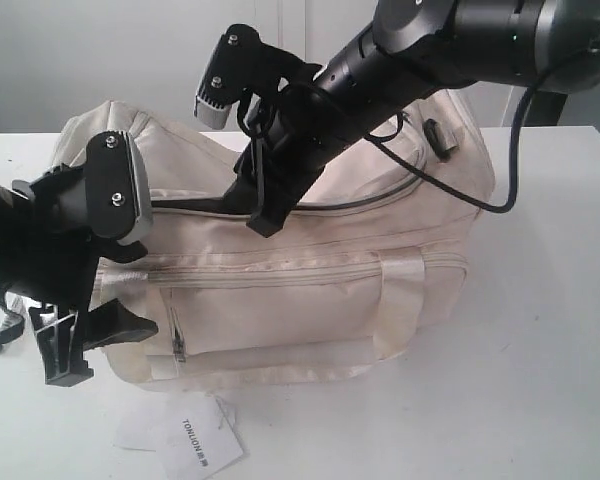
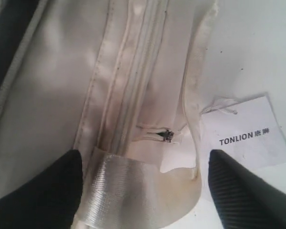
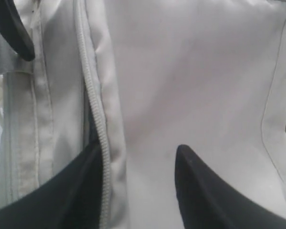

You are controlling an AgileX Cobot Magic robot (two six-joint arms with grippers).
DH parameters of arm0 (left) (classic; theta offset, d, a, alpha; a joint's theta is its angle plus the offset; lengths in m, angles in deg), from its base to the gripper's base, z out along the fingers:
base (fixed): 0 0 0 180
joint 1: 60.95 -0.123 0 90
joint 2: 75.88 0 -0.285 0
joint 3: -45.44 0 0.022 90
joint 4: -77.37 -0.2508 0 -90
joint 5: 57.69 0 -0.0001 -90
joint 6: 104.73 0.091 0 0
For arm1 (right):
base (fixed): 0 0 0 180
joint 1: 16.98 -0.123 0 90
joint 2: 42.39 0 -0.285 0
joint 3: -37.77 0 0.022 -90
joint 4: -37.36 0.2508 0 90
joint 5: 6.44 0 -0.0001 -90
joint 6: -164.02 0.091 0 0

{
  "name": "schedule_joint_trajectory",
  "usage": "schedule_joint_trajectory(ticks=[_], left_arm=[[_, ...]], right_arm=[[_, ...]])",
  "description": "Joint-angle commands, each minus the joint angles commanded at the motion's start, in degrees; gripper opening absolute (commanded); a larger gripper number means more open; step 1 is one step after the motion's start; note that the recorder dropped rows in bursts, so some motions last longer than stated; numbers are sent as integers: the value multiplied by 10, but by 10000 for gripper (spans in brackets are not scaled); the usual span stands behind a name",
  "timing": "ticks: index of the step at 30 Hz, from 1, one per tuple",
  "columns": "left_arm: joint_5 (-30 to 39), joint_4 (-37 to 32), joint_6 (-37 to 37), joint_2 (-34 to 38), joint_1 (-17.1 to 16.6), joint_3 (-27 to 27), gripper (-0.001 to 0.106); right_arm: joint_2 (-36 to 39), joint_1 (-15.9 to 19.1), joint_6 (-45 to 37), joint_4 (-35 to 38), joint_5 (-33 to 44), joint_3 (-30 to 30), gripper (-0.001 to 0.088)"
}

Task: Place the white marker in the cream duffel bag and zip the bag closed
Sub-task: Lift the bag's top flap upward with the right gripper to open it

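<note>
The cream duffel bag (image 1: 310,290) lies on the white table, front pocket facing the camera. The white marker is out of view. My right gripper (image 1: 260,215) reaches down onto the bag's top by the dark gap of the main opening (image 1: 190,205). In the right wrist view it (image 3: 138,152) stands open: one finger sits behind the zip edge (image 3: 93,95), the other on the top flap (image 3: 195,71). My left gripper (image 1: 95,345) hangs at the bag's left end, open (image 2: 144,160), its fingers wide apart over a satin handle strap (image 2: 119,191) and the pocket zip pull (image 2: 168,135).
A white paper tag (image 1: 198,440) printed TONLION lies on the table in front of the bag, seen also as the tag (image 2: 248,133) in the left wrist view. A black cable (image 1: 480,205) from the right arm drapes over the bag's right end. Bare table (image 1: 550,330) lies to the right.
</note>
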Motion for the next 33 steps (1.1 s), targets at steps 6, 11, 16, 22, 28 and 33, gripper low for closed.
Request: schedule_joint_trajectory(ticks=[6,11,16,22,28,33], left_arm=[[-7,0,7,20,0,8,520],[-4,-2,7,29,0,8,223],[-6,-15,7,30,0,18,0],[-6,-15,-3,30,0,18,0],[-4,-15,-6,30,0,18,0],[-1,-15,-6,30,0,18,0]], right_arm=[[11,0,0,0,-7,0,417],[12,0,0,0,-7,0,265],[12,0,-3,-1,-8,0,0],[6,0,-3,-4,-25,-1,0],[-7,0,31,-6,-127,-1,0],[-6,3,63,-6,-214,-1,0]])
